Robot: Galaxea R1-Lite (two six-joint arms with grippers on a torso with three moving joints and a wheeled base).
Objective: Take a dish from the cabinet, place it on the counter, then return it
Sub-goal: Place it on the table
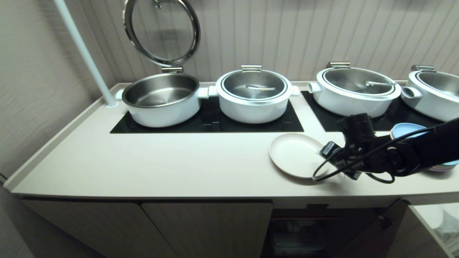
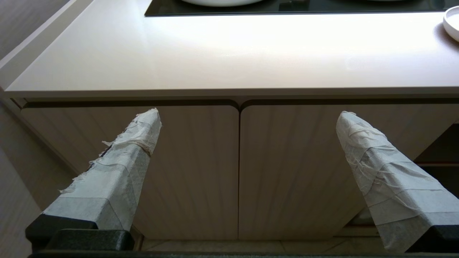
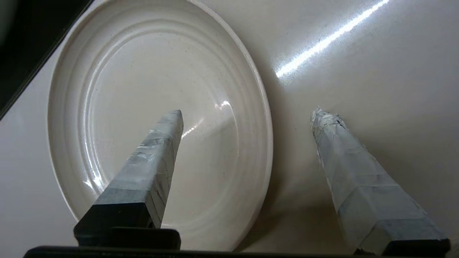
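The dish (image 3: pixel 150 107) is lying flat on the counter (image 1: pixel 179 161), near the front edge. The right gripper (image 3: pixel 247 113) is hanging at its three-o'clock rim, fingers apart and straddling that rim, seemingly touching nothing. Open worktop is stretching toward nine o'clock; stacked plates (image 1: pixel 408 129) are crowding three o'clock.

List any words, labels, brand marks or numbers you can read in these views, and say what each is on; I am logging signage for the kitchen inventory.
No readable text in any view.
The dish, the counter, the white pots and the cabinet doors show no print.
A small dark tab under the counter edge, above the open compartment, is too small to tell whether it carries writing.
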